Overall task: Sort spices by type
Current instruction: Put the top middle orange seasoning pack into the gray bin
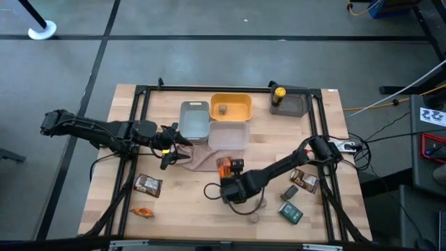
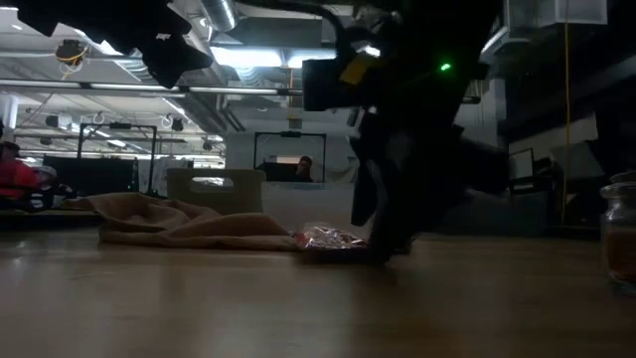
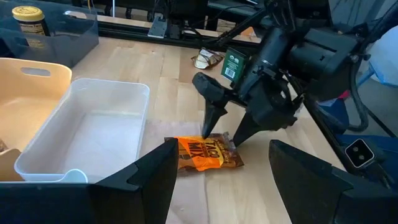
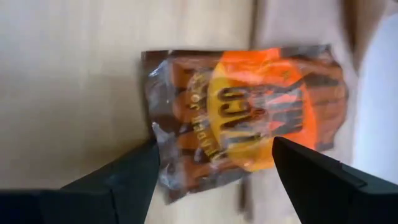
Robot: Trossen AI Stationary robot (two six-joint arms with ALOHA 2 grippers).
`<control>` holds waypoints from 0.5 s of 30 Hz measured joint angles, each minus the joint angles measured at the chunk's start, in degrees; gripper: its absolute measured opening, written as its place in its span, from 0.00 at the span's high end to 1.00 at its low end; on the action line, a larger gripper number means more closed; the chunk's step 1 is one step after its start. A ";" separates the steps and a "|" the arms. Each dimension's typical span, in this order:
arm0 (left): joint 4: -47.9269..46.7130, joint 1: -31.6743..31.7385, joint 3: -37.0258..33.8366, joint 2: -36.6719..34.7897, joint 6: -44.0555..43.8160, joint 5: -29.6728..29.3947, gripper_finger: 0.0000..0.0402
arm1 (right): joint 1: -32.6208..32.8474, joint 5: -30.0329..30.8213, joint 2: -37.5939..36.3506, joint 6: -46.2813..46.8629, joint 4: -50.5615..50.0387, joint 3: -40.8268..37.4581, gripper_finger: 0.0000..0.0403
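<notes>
An orange and brown foil packet [image 4: 249, 118] lies flat on the near edge of the beige cloth [image 1: 198, 157], just in front of the clear tray [image 1: 228, 135]. My right gripper [image 3: 222, 135] is open and points steeply down over the packet's end [image 1: 223, 166], one finger on either side of it. My left gripper [image 3: 217, 180] is open, holds nothing, and hovers over the cloth's left part [image 1: 174, 143], facing the packet. A yellow-capped bottle [image 1: 278, 93] stands in the grey tray at the back right. My right gripper comes from above with its two fingertips [image 3: 208, 127] down at the packet's end [image 3: 227, 142], standing across it. Whether they touch the foil, I cannot tell. The packet lies flat on the cloth and table.
A yellow tray [image 1: 231, 106] stands behind the clear one, and a grey tray to the left of both. Brown and orange packets [image 1: 148, 185] [image 1: 142, 212] lie front left. At front right are a brown packet [image 1: 304, 180], two small dark boxes [image 1: 290, 213] and two small jars [image 2: 621, 234].
</notes>
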 joint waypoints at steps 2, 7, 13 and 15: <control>-0.03 0.00 0.00 0.00 0.00 0.00 0.41 | -0.49 0.43 0.01 -0.16 -0.05 0.00 0.24; -0.22 0.00 0.00 0.00 0.00 0.00 0.41 | -2.25 -0.30 0.08 -0.04 -0.01 -0.02 0.24; -0.26 0.00 0.00 0.00 0.00 0.00 0.41 | -6.20 -9.78 0.23 -0.22 0.52 0.07 0.24; -0.27 0.00 0.00 0.00 0.00 0.00 0.41 | -7.19 -12.05 0.25 -0.28 0.63 0.07 0.24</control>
